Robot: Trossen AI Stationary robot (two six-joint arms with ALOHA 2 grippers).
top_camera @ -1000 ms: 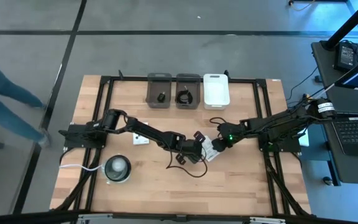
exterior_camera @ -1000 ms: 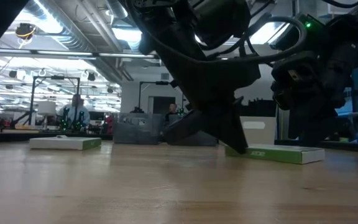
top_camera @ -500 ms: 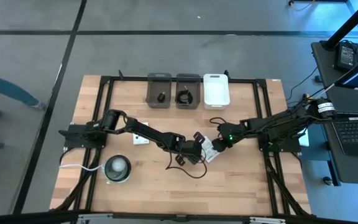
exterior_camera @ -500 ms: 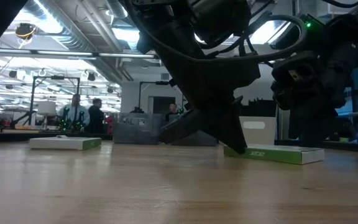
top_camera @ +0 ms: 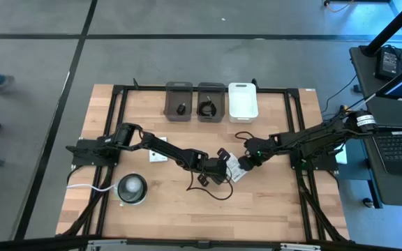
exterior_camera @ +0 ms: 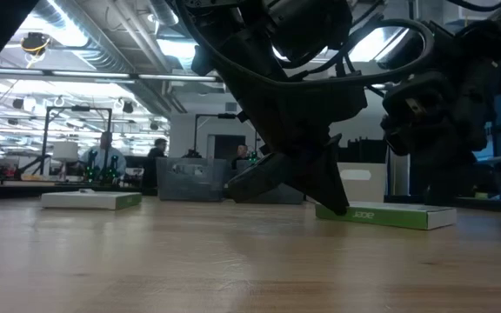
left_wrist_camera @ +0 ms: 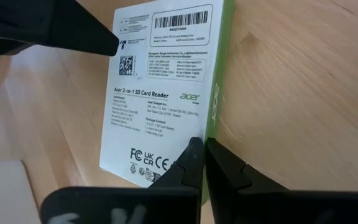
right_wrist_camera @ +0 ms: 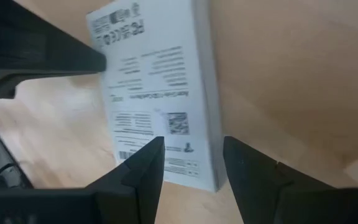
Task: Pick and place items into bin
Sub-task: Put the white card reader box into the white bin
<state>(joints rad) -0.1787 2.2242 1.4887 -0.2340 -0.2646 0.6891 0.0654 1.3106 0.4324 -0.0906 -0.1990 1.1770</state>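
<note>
A flat white packet (top_camera: 234, 169) with dark print and a green side lies flat on the table's middle, also seen as the packet (left_wrist_camera: 160, 93) and the packet (right_wrist_camera: 154, 87). My left gripper (left_wrist_camera: 202, 142) is shut, tips at its green-sided long edge. My right gripper (right_wrist_camera: 192, 142) is open, its fingers standing on either side of the packet's opposite short end; I cannot tell whether they touch it. A second packet (top_camera: 158, 155) lies flat further left. The tiny black block (top_camera: 181, 109) and the coiled black cable (top_camera: 206, 108) lie in two grey bins. My left gripper has its shut fingertips (left_wrist_camera: 191, 149) on the packet's long green-sided edge (left_wrist_camera: 209, 127), near one corner. The fingers slant down onto it from the table's left (exterior_camera: 330, 193). The packet lies flat on the table.
A white bin (top_camera: 243, 101) stands beside the two grey bins at the table's far edge. A round grey-white disc (top_camera: 131, 188) with a white cord sits near the left front corner. Bare wood lies along the near edge. People show in the room beyond.
</note>
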